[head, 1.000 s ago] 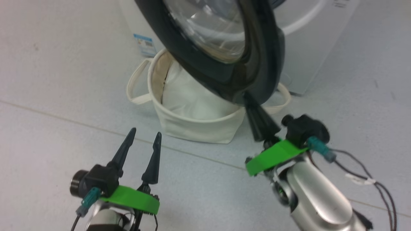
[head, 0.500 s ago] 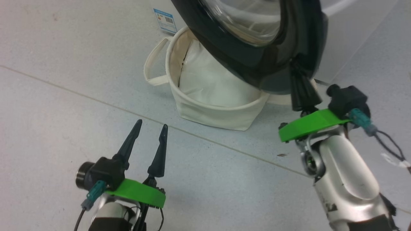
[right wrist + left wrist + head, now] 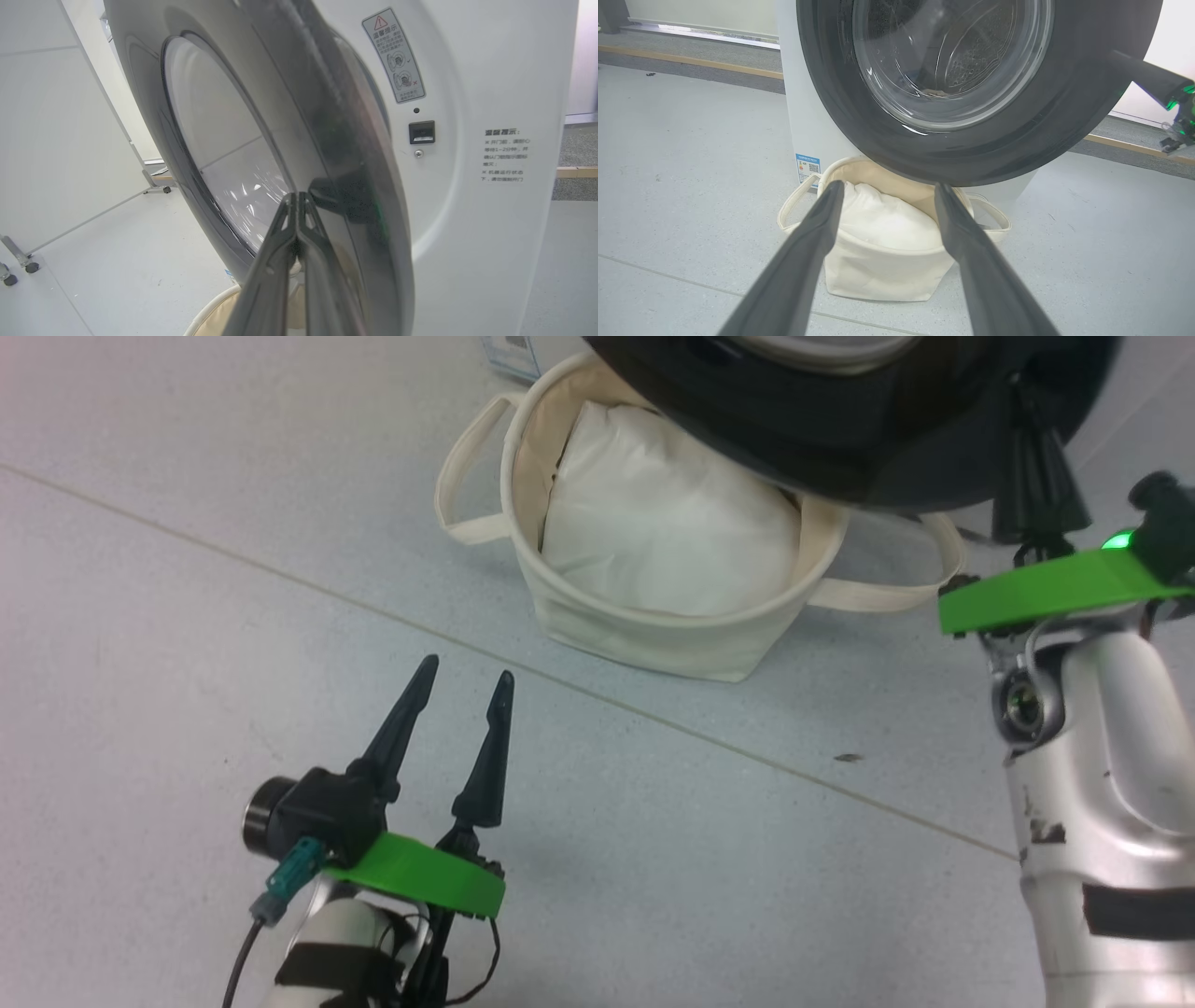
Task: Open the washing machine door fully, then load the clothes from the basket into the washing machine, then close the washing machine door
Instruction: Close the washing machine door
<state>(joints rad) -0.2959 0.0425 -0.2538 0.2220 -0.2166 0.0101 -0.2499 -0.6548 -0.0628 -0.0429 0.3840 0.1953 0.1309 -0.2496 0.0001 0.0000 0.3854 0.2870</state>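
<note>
Black door rim (image 3: 327, 140) is touching the tips of my right gripper (image 3: 297, 196), fingers pressed together; my left gripper (image 3: 467, 667) is hanging open, farther back, facing the basket (image 3: 653, 635).

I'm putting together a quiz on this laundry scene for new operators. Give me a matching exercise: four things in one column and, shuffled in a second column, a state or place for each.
Column one:
1. left gripper
2. right gripper
3. round cream canvas basket
4. large round black-rimmed washing machine door

Column two:
A. fingers shut, tips at the door's dark rim
B. fingers spread open above the grey floor
C. swung partly open, overhanging the basket
D. on the floor before the white washing machine, white clothes inside

Pairs: 1-B, 2-A, 3-D, 4-C
</note>
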